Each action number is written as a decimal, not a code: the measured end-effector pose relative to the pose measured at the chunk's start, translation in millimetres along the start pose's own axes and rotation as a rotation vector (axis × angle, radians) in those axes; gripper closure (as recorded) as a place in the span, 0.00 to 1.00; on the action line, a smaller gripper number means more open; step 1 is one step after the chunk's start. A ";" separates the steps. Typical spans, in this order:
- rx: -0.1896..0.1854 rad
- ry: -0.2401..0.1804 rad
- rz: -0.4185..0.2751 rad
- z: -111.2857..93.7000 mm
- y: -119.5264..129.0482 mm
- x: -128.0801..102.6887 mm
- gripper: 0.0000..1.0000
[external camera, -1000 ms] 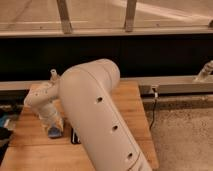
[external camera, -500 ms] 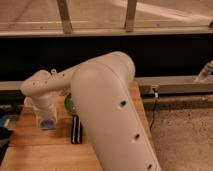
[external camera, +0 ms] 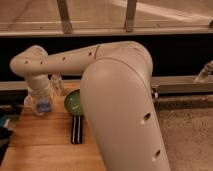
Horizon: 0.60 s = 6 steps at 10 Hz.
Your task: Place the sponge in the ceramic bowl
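Currently the end effector [external camera: 42, 105] is at the left end of the table [external camera: 45, 147], hanging below the wrist and pointing down. It is pinching the sponge [external camera: 44, 106]: the blue-grey pad shows between the pale fingers [external camera: 33, 102], which are pressed in on it from both sides. Can't tell whether the sponge's underside touches the wood or is clear of it. The ceramic bowl [external camera: 73, 102] is just beside the end effector, to its right in the camera view. It is green and glossy with a darker rim, and its right part is hidden behind the arm [external camera: 117, 100]. The sponge is outside the bowl, near its left rim, not over it. A black striped strip [external camera: 76, 129] lies flat on the table in front of the bowl, long axis running toward the camera, its top end close to the bowl's near rim. A clear, bottle-like thing [external camera: 58, 85] stands behind, between wrist and bowl, near the table's back edge. The arm fills the lower right of the view, runs up and left to a bend at upper left, then drops to the wrist. A dark object [external camera: 5, 131] sits at the left edge, too cut off to identify. Speckled floor [external camera: 187, 135] is to the right of the table.
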 end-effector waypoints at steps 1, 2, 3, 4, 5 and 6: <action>-0.002 -0.003 0.012 -6.8 -15.0 -13.4 1.00; -0.006 -0.003 0.026 -8.5 -27.0 -23.1 1.00; -0.017 0.001 0.045 -6.5 -39.5 -32.7 1.00; -0.028 0.000 0.076 -5.1 -55.8 -40.0 1.00; -0.029 0.000 0.078 -5.5 -56.7 -40.2 1.00; -0.032 0.000 0.076 -5.2 -55.1 -40.1 1.00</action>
